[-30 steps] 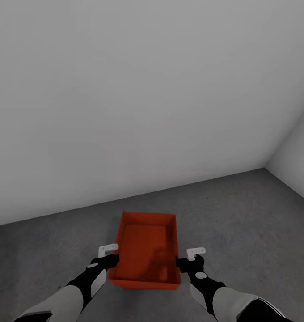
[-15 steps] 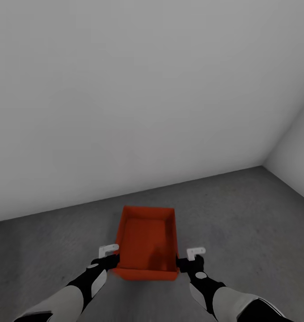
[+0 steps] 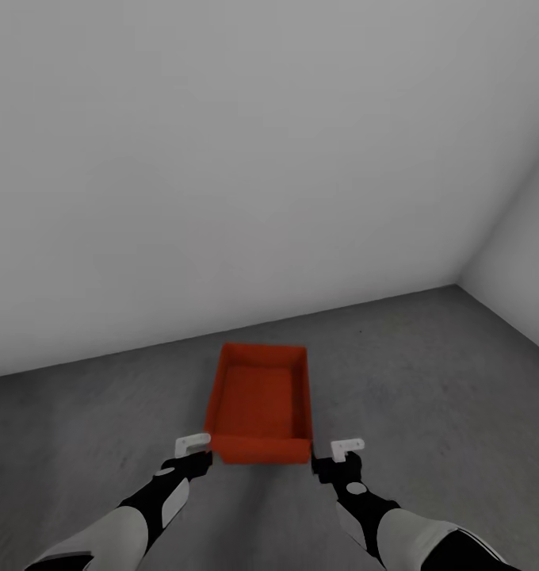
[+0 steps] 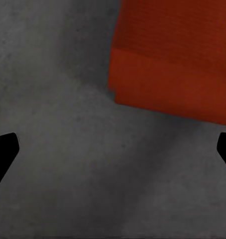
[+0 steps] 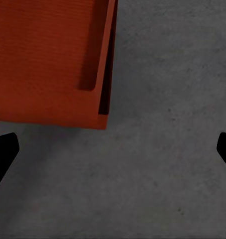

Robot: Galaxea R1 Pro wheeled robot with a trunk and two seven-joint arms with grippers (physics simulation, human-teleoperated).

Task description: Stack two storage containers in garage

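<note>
Two orange-red storage containers (image 3: pixel 261 412), one stacked on the other, sit on the dark grey concrete floor (image 3: pixel 428 381) of a bare room, close to the foot of a pale grey wall (image 3: pixel 222 159). The upper one is an open rectangular bin with thin walls and nothing inside, its long sides running away from the robot toward the wall.

Going from left to right in the head view: the left arm reaches forward, black at the forearm and white above, ending at the left gripper (image 3: pixel 196 457) just beside the bin's near left corner. The bin lies between the two arms. The right gripper (image 3: pixel 331 464) is just beside the bin's near right corner. A second grey wall (image 3: pixel 523 262) meets the first at the far right, forming a corner.

In the left wrist view, the two dark fingertips (image 4: pixel 3 149) sit at opposite edges of the picture — spread wide, with bare concrete between them and nothing held. The bin's outer wall (image 4: pixel 172 84) lies ahead of them, not touching.

In the right wrist view, the fingertips (image 5: pixel 3 149) are likewise spread wide apart over bare floor, holding nothing. The corner of the bin (image 5: pixel 100 117) lies ahead — apart from both fingers.
</note>
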